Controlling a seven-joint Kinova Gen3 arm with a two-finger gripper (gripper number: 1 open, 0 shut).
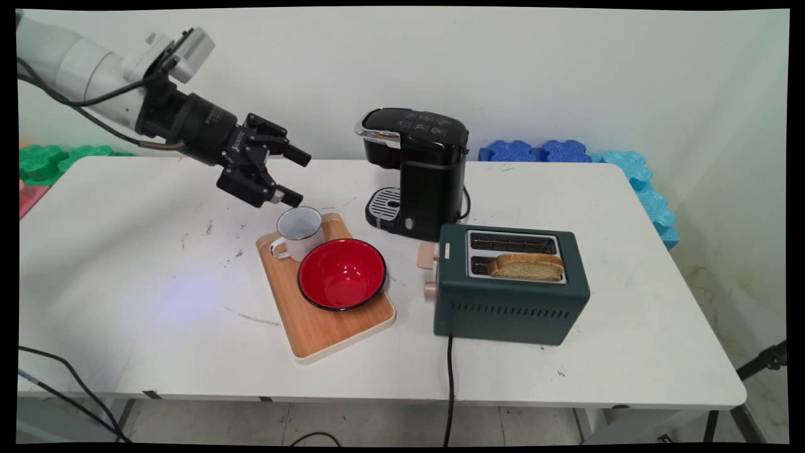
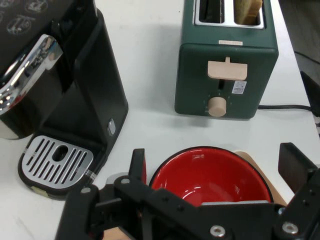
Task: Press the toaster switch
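your wooden tray (image 1: 327, 327) sits nearest, toward the tabletop's (image 1: 126, 264) front edge, carrying a red bowl (image 1: 341, 274) and a white mug (image 1: 300, 233). your tool (image 1: 286, 178) hangs spread and empty just above the mug; dropping carelessly could tip it against the bowl.

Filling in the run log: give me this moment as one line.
gripper: open, above mug | mug, red bowl: on tray | toaster: bread in slot | coffee maker: behind
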